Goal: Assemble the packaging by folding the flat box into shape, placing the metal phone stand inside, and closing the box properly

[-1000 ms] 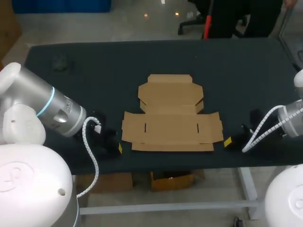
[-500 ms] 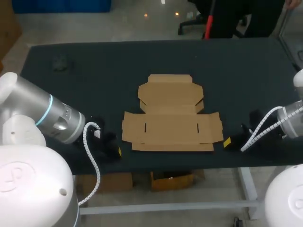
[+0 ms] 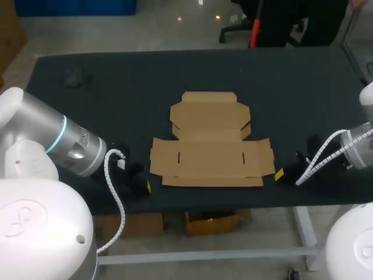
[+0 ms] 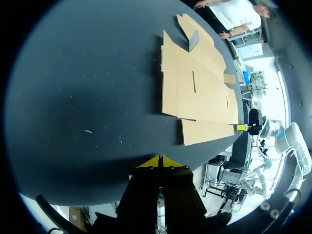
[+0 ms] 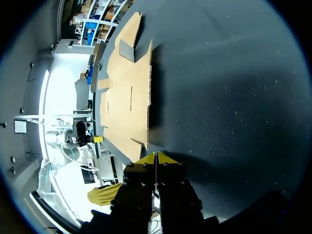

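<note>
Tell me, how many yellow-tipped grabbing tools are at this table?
2. The left arm's yellow-tipped tool sits just left of the flat brown cardboard box; the right arm's tool sits just right of the box. None seems hidden.

Flat box (image 3: pixel 211 157): plain brown cardboard, matt, smooth, uncoated look, faint crease lines
Desk (image 3: pixel 128 87): dark matt covering, cloth-like; pale lint and specks on it in wrist views
Left arm (image 3: pixel 64 140): glossy white shell, satin silver-grey segment, metal-looking
Right arm (image 3: pixel 361 149): glossy white shell, grey segment
Left end effector (image 4: pixel 161 161), right end effector (image 5: pixel 156 157): matt black bodies, bright yellow tips, plastic-looking
Coiled cable (image 3: pixel 112 181): white, smooth plastic
</note>
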Robot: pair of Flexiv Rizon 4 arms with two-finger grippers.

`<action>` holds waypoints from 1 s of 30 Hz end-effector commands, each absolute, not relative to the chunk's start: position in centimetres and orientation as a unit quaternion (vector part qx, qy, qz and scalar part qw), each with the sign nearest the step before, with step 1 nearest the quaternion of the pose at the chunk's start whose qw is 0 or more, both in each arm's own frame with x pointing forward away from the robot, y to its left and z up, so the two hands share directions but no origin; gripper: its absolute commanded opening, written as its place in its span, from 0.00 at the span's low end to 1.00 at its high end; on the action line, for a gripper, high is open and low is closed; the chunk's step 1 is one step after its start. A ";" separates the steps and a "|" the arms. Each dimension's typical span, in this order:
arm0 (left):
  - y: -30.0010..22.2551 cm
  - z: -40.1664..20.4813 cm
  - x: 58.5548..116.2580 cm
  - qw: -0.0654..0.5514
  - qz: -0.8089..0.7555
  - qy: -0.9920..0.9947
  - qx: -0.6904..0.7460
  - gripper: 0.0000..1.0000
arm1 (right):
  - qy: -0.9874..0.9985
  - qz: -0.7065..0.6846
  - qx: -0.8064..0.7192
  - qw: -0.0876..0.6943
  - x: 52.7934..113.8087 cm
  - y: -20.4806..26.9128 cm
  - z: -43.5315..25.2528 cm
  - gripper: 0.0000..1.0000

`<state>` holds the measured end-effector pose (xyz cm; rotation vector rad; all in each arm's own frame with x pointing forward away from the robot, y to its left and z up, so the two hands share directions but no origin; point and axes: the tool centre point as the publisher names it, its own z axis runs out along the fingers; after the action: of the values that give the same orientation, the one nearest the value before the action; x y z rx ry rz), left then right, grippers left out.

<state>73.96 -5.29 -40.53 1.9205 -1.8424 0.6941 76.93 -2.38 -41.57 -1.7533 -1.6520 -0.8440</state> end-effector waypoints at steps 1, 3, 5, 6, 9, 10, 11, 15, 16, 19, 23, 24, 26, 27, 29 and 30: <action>-5.0 -41.5 74.4 0.209 0.257 -0.650 0.684 0.00 | -0.616 -0.317 -0.659 0.293 77.2 -2.2 -41.8 0.00; -4.8 -41.7 74.4 0.215 0.260 -0.648 0.683 0.00 | -0.611 -0.317 -0.663 0.295 77.2 -2.2 -41.8 0.00; -4.7 -41.9 74.5 0.217 0.260 -0.647 0.683 0.00 | -0.609 -0.319 -0.664 0.296 77.1 -2.3 -41.8 0.00; -4.7 -41.9 74.4 0.220 0.261 -0.646 0.683 0.00 | -0.607 -0.319 -0.664 0.297 77.1 -2.3 -41.8 0.00; -4.7 -42.0 74.4 0.221 0.263 -0.646 0.682 0.00 | -0.604 -0.320 -0.665 0.301 76.9 -2.1 -42.1 0.00; -4.7 -42.1 74.4 0.223 0.264 -0.646 0.681 0.00 | -0.602 -0.318 -0.667 0.302 76.9 -2.1 -42.2 0.00; -4.7 -42.0 74.3 0.223 0.265 -0.645 0.681 0.00 | -0.600 -0.318 -0.668 0.304 76.9 -2.1 -42.3 0.00; -4.7 -41.9 74.2 0.222 0.269 -0.646 0.679 0.00 | -0.596 -0.315 -0.669 0.311 76.9 -1.9 -42.7 0.00; -4.7 -41.9 74.2 0.223 0.270 -0.646 0.678 0.00 | -0.596 -0.314 -0.669 0.314 76.9 -1.8 -42.8 0.00; -4.7 -41.9 74.3 0.225 0.270 -0.646 0.678 0.00 | -0.594 -0.313 -0.669 0.318 77.0 -1.5 -42.9 0.00; -4.7 -41.9 74.4 0.230 0.272 -0.644 0.677 0.00 | -0.598 -0.309 -0.667 0.321 77.3 -1.0 -42.9 0.00; -4.6 -42.0 74.4 0.232 0.273 -0.643 0.677 0.00 | -0.599 -0.308 -0.666 0.321 77.3 -0.9 -42.8 0.00; -4.6 -42.0 74.4 0.234 0.273 -0.642 0.677 0.00 | -0.600 -0.307 -0.665 0.322 77.5 -0.7 -42.8 0.00; -4.7 -42.1 74.4 0.235 0.273 -0.642 0.677 0.00 | -0.601 -0.306 -0.664 0.323 77.5 -0.7 -42.8 0.00; -4.7 -42.1 74.5 0.237 0.273 -0.641 0.677 0.00 | -0.601 -0.306 -0.663 0.324 77.6 -0.6 -42.8 0.00; -4.8 -42.1 74.5 0.238 0.274 -0.642 0.675 0.00 | -0.602 -0.306 -0.663 0.324 77.6 -0.5 -42.9 0.00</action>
<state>74.39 -4.77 -41.79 1.8566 -1.7594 0.7489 77.30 -0.53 -42.73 -1.7479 -1.5798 -0.8060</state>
